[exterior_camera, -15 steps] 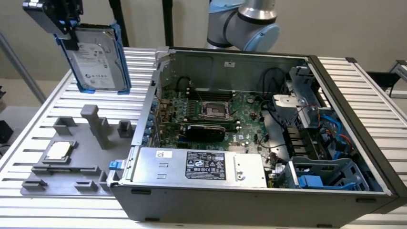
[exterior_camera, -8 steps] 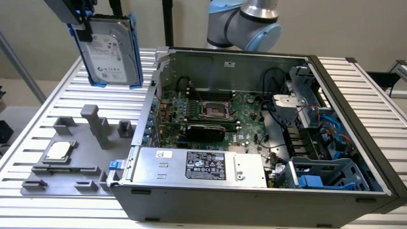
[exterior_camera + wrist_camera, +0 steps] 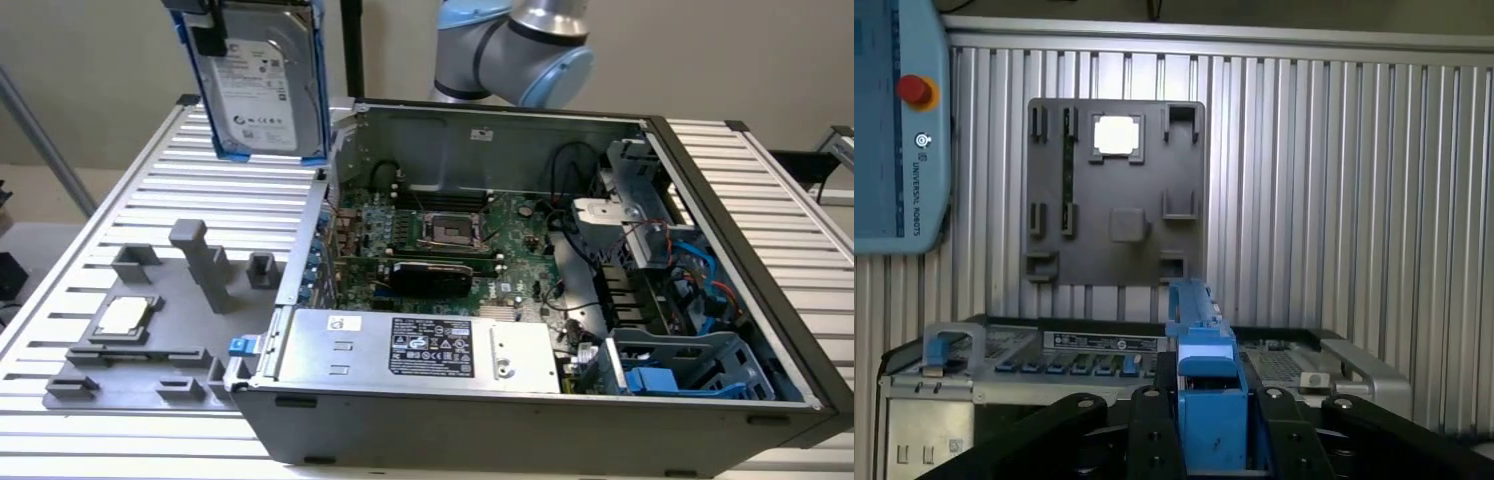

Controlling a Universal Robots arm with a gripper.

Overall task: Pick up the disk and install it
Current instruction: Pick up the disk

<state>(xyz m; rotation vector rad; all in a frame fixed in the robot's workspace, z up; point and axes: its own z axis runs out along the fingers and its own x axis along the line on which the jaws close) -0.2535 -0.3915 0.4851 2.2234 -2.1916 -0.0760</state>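
Pickup done: blue-railed hard drive (image 3: 263, 85) clamped upright in end effector (image 3: 1211, 425), hanging above the counter (image 3: 127, 175) at the exterior view's left of the open computer case (image 3: 534, 425), near its far corner; install into case not yet done.

Disk (image 3: 260, 85) hanging clear above the slatted desk (image 3: 120, 190), grey posts (image 3: 200, 260) standing on it, computer case (image 3: 534, 430) open on top, cables (image 3: 694, 285) and power box (image 3: 334, 350) crowding inside.
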